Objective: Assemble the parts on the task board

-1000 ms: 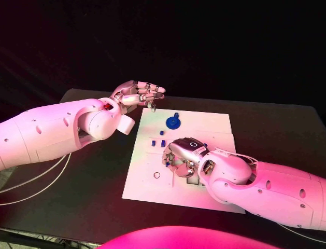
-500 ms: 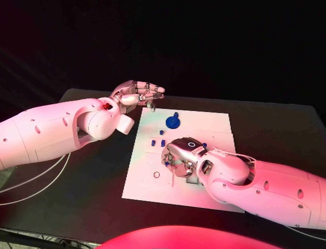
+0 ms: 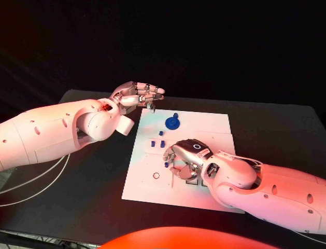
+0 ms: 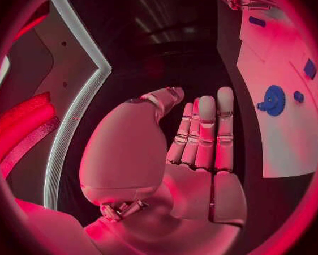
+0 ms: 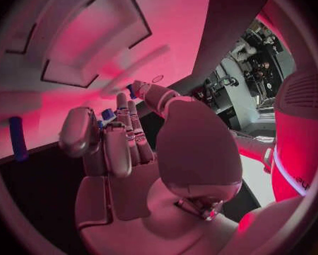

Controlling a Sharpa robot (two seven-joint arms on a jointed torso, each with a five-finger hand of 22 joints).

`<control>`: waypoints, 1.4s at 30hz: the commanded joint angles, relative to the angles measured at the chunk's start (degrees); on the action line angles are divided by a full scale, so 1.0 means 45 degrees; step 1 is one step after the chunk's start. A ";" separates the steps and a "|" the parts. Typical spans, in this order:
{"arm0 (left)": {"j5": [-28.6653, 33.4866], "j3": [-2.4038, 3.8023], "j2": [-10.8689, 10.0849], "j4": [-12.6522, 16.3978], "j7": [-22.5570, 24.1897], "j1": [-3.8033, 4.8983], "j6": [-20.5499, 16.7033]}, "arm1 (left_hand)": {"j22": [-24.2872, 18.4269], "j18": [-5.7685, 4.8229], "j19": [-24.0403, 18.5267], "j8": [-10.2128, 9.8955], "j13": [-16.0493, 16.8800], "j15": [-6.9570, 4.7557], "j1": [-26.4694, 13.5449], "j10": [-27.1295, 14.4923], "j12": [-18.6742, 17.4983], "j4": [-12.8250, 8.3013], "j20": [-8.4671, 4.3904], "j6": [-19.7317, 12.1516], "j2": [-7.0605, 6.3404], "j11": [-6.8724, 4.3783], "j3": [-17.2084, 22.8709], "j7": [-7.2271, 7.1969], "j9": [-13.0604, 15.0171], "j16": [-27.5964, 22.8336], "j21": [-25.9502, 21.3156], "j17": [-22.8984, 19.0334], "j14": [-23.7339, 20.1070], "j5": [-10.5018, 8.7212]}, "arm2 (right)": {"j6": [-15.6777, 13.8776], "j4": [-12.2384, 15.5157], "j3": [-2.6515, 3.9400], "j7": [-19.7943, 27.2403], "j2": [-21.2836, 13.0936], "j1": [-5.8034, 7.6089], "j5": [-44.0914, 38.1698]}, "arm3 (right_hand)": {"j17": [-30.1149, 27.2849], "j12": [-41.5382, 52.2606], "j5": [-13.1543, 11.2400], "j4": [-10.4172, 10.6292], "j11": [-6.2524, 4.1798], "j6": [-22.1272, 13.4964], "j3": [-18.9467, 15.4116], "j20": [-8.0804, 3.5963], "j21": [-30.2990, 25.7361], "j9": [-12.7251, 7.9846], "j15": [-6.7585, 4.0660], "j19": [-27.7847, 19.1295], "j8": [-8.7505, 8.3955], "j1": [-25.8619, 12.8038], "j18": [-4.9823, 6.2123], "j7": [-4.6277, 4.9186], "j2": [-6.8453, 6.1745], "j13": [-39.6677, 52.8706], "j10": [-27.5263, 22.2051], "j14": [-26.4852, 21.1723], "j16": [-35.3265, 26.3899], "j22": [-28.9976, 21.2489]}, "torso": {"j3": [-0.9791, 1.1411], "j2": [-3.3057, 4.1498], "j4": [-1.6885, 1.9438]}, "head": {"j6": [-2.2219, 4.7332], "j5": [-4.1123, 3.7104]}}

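Right hand (image 3: pixel 184 157) hovers low over the middle of the task board (image 3: pixel 208 122), fingers curled downward toward the white plate; from the head view I cannot tell whether it pinches anything, and in the right wrist view its fingers (image 5: pixel 124 133) stand loosely together with small blue pieces seen just past their tips. Left hand (image 3: pixel 138 95) hangs just beyond the board's far left corner, above the black surface (image 3: pixel 282 129), fingers bent in a loose cup; in the left wrist view its fingers (image 4: pixel 205 133) are straight, side by side, and hold nothing. On the board, a blue gear (image 3: pixel 173 122) lies near the far edge, and a few small blue parts (image 3: pixel 157 142) sit between that gear and the right hand. One more blue part (image 3: pixel 166 164) shows right beside the right hand's fingers, toward the board's left edge.
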 commanded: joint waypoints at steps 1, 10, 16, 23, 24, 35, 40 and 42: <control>-0.0007 0.0011 0.0005 0.0008 0.0035 0.0015 0.0243 | -0.0020 0.0202 -0.0003 -0.0010 -0.0021 0.0028 0.0085 -0.0070 0.0012 -0.0035 -0.0028 -0.0034 0.0062 -0.0012 -0.0056 0.0082 0.0021 -0.0054 -0.0041 -0.0016 -0.0095 0.0012 | -0.0556 0.0330 0.0035 -0.0077 -0.0288 0.0103 -0.0071 | -0.0029 0.0049 0.0087 0.0003 0.0023 -0.0104 -0.0083 0.0013 -0.0081 -0.0007 0.0117 -0.0116 -0.0092 -0.0040 0.0060 -0.0022 -0.0112 -0.0010 -0.0122 0.0572 -0.0049 -0.0032 | 0.0000 -0.0007 -0.0011 | 0.0027 -0.0039; -0.0007 0.0009 0.0001 -0.0015 0.0034 0.0012 0.0272 | -0.0020 0.0202 -0.0003 -0.0010 -0.0021 0.0028 0.0085 -0.0070 0.0012 -0.0035 -0.0028 -0.0034 0.0062 -0.0012 -0.0056 0.0082 0.0021 -0.0054 -0.0041 -0.0016 -0.0095 0.0012 | -0.0665 0.1145 0.0238 -0.0123 -0.1510 0.0588 0.0313 | -0.0060 0.0102 0.0126 0.0030 0.0032 -0.0111 -0.0169 0.0025 -0.0081 0.0005 0.0128 -0.0098 -0.0101 -0.0061 0.0056 -0.0026 -0.0136 -0.0016 -0.0222 0.0563 -0.0061 -0.0021 | 0.0006 -0.0006 -0.0009 | 0.0141 -0.0199; -0.0007 0.0007 -0.0020 -0.0023 0.0031 0.0011 0.0280 | -0.0020 0.0202 -0.0003 -0.0010 -0.0021 0.0028 0.0085 -0.0070 0.0012 -0.0035 -0.0028 -0.0034 0.0062 -0.0012 -0.0056 0.0082 0.0021 -0.0054 -0.0041 -0.0016 -0.0095 0.0012 | -0.0189 0.1196 0.0351 0.0004 -0.2532 0.1220 0.0966 | -0.0065 0.0269 0.0296 0.0176 0.0065 -0.0168 -0.0664 0.0060 -0.0182 0.0030 0.0170 -0.0097 -0.0168 -0.0155 0.0068 0.0007 -0.0224 -0.0054 -0.0580 0.0568 -0.0027 -0.0069 | -0.0008 -0.0003 -0.0027 | 0.0220 -0.0310; -0.0007 0.0005 -0.0016 -0.0032 0.0028 0.0010 0.0303 | -0.0020 0.0202 -0.0003 -0.0010 -0.0021 0.0028 0.0085 -0.0070 0.0012 -0.0035 -0.0028 -0.0034 0.0062 -0.0012 -0.0056 0.0082 0.0021 -0.0054 -0.0041 -0.0016 -0.0095 0.0012 | 0.0731 0.0777 0.0379 0.0195 -0.3053 0.1534 0.1322 | -0.0218 0.1332 0.0790 0.0997 0.0209 -0.0579 -0.4754 0.0180 -0.0972 0.0002 0.0290 -0.0285 -0.0646 0.1036 0.0183 -0.0292 0.0524 -0.0235 -0.2007 0.0523 0.0052 -0.0547 | 0.0012 0.0012 -0.0009 | 0.0280 -0.0365; -0.0007 0.0005 -0.0014 -0.0033 0.0027 0.0010 0.0309 | -0.0020 0.0202 -0.0003 -0.0010 -0.0021 0.0028 0.0085 -0.0070 0.0012 -0.0035 -0.0028 -0.0034 0.0062 -0.0012 -0.0056 0.0082 0.0021 -0.0054 -0.0041 -0.0016 -0.0095 0.0012 | 0.0866 0.0711 0.0380 0.0215 -0.3079 0.1551 0.1348 | -0.0275 0.1572 0.0802 0.1299 0.0226 -0.0631 -0.5402 0.0194 -0.1067 -0.0012 0.0307 -0.0291 -0.0734 0.1383 0.0193 -0.0335 0.0635 -0.0280 -0.2225 0.0508 0.0053 -0.0586 | 0.0012 0.0018 -0.0002 | 0.0281 -0.0378; -0.0009 0.0003 -0.0001 -0.0041 0.0019 0.0009 0.0331 | -0.0032 0.0199 -0.0018 -0.0006 -0.0033 0.0037 0.0104 -0.0097 0.0010 -0.0049 -0.0024 -0.0039 0.0076 -0.0003 -0.0068 0.0088 0.0022 -0.0076 -0.0063 -0.0038 -0.0131 0.0008 | 0.1605 0.0163 0.0372 0.0261 -0.3030 0.1587 0.1436 | -0.0357 0.2333 0.0828 0.2353 0.0218 -0.0472 -0.6421 0.0198 -0.1078 0.0019 0.0304 -0.0160 -0.0804 0.2387 0.0178 -0.0322 0.0858 -0.0390 -0.2529 0.0490 0.0093 -0.0490 | -0.0007 0.0012 0.0016 | 0.0263 -0.0408; -0.0009 0.0003 -0.0016 -0.0039 0.0013 0.0009 0.0320 | -0.0032 0.0199 -0.0018 -0.0006 -0.0033 0.0037 0.0104 -0.0097 0.0010 -0.0049 -0.0024 -0.0039 0.0076 -0.0003 -0.0068 0.0088 0.0022 -0.0076 -0.0063 -0.0038 -0.0131 0.0008 | 0.1759 0.0029 0.0355 0.0303 -0.2918 0.1559 0.1485 | -0.0269 0.2675 0.0793 0.2602 0.0123 -0.0241 -0.6294 0.0138 -0.0793 0.0037 0.0228 0.0039 -0.0747 0.2600 0.0116 -0.0262 0.0921 -0.0383 -0.2251 0.0517 0.0153 -0.0233 | -0.0013 0.0018 0.0025 | 0.0241 -0.0397; -0.0009 0.0003 -0.0021 -0.0036 0.0014 0.0009 0.0318 | -0.0032 0.0199 -0.0018 -0.0006 -0.0033 0.0037 0.0104 -0.0097 0.0010 -0.0049 -0.0024 -0.0039 0.0076 -0.0003 -0.0068 0.0088 0.0022 -0.0076 -0.0063 -0.0038 -0.0131 0.0008 | 0.1776 -0.0022 0.0347 0.0332 -0.2867 0.1541 0.1525 | -0.0209 0.2817 0.0762 0.2732 0.0071 -0.0065 -0.6177 0.0100 -0.0664 0.0045 0.0185 0.0123 -0.0699 0.2651 0.0086 -0.0222 0.0934 -0.0387 -0.2070 0.0539 0.0198 -0.0111 | -0.0015 0.0015 0.0015 | 0.0245 -0.0398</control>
